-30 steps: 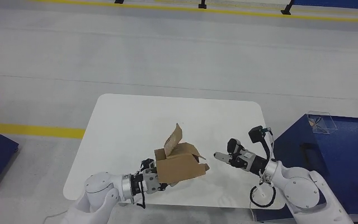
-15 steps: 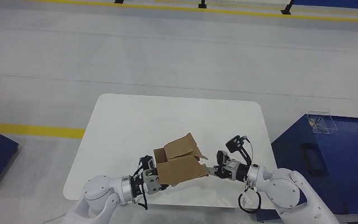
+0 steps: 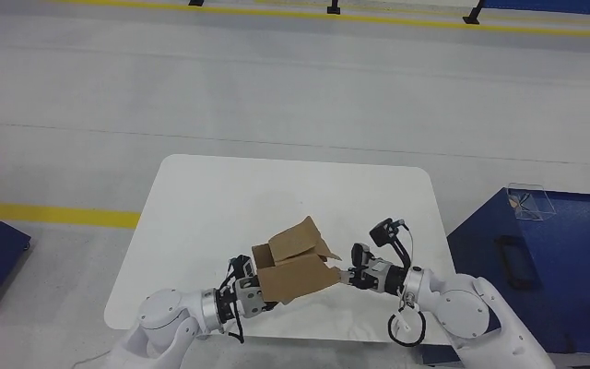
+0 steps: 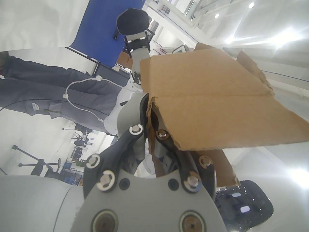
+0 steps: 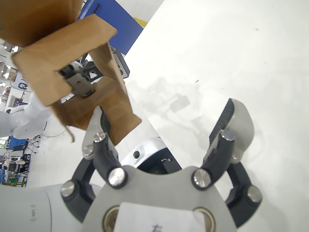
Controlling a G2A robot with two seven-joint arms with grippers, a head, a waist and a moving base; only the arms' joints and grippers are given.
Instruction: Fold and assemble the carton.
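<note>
Item inspected: the carton, brown cardboard, partly erected, positioned over the near part of the white table and lying between my two grippers. I cannot tell whether its base rests on the table surface. A large top flap stands raised and tilted above the opening. My left gripper is at the carton's left end and is clamped on the end wall. The raw cardboard edge runs between its two fingers with no gap visible on either side, one finger on the outer face and the other inside the box. The right wrist view confirms this, looking through the open carton at that inner finger pressed to the wall. My right gripper is at the carton's right end, with its jaws spread wide and nothing gripped between them. The ribbed pad of one finger faces bare table. The other finger sits at the lower corner of a side flap, which hangs down from the carton and overlaps that fingertip. I cannot confirm whether finger and flap are touching or just beside one another. In the top view the tip of this gripper meets the outline of the carton's right side.
</note>
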